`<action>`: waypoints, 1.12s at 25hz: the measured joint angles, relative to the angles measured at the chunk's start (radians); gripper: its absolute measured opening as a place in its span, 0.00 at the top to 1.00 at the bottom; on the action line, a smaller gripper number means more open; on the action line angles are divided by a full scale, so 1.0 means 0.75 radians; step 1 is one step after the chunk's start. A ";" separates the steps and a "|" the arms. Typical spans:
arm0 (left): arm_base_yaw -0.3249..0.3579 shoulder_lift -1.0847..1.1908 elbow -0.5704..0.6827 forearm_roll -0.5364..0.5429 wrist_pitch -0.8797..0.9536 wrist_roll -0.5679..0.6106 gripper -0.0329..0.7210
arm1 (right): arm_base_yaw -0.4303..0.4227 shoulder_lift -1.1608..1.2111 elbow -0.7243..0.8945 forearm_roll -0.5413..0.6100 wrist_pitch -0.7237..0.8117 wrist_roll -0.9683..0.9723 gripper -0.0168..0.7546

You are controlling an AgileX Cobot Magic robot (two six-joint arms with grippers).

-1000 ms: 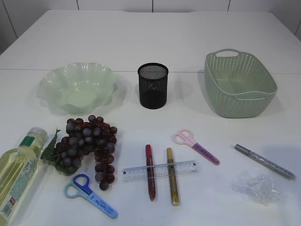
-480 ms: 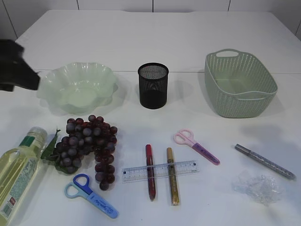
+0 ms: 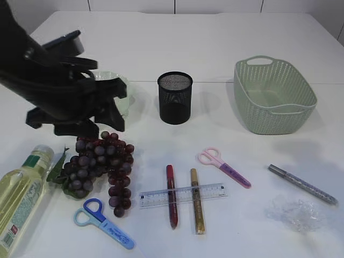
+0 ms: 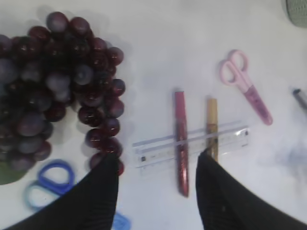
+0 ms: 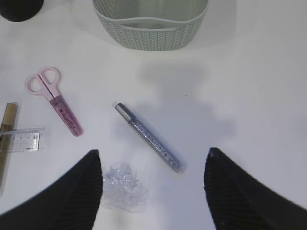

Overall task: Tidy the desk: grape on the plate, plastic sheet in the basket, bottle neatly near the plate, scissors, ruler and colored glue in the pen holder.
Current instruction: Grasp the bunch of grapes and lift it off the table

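Observation:
A bunch of dark grapes (image 3: 99,161) lies front left, also in the left wrist view (image 4: 53,81). The pale green plate (image 3: 124,95) is mostly hidden behind my left arm. My left gripper (image 4: 156,160) is open and empty, above the grapes' right edge and the ruler (image 4: 192,143). The bottle (image 3: 19,196) lies at the far left. Blue scissors (image 3: 102,222), pink scissors (image 3: 223,166), the ruler (image 3: 183,194), and red (image 3: 171,196), gold (image 3: 197,207) and silver glue (image 3: 302,184) lie in front. My right gripper (image 5: 153,153) is open above the plastic sheet (image 5: 122,187).
The black mesh pen holder (image 3: 174,98) stands at the middle back. The green basket (image 3: 274,97) stands at the back right, and shows at the top of the right wrist view (image 5: 151,26). The plastic sheet (image 3: 293,214) lies front right.
My left arm has come in from the left edge and now hangs over the plate and the grapes. Nothing on the table has moved.

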 joint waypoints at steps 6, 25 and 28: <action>-0.040 0.188 -0.003 -0.019 -0.183 -0.506 0.45 | 0.000 0.000 0.000 0.002 -0.002 0.000 0.31; -0.040 0.367 -0.010 0.486 -0.222 -0.992 0.32 | 0.000 0.000 0.000 0.026 0.042 0.000 0.31; -0.040 0.368 -0.013 0.503 -0.228 -1.014 0.27 | 0.000 0.000 0.000 0.032 0.042 0.000 0.31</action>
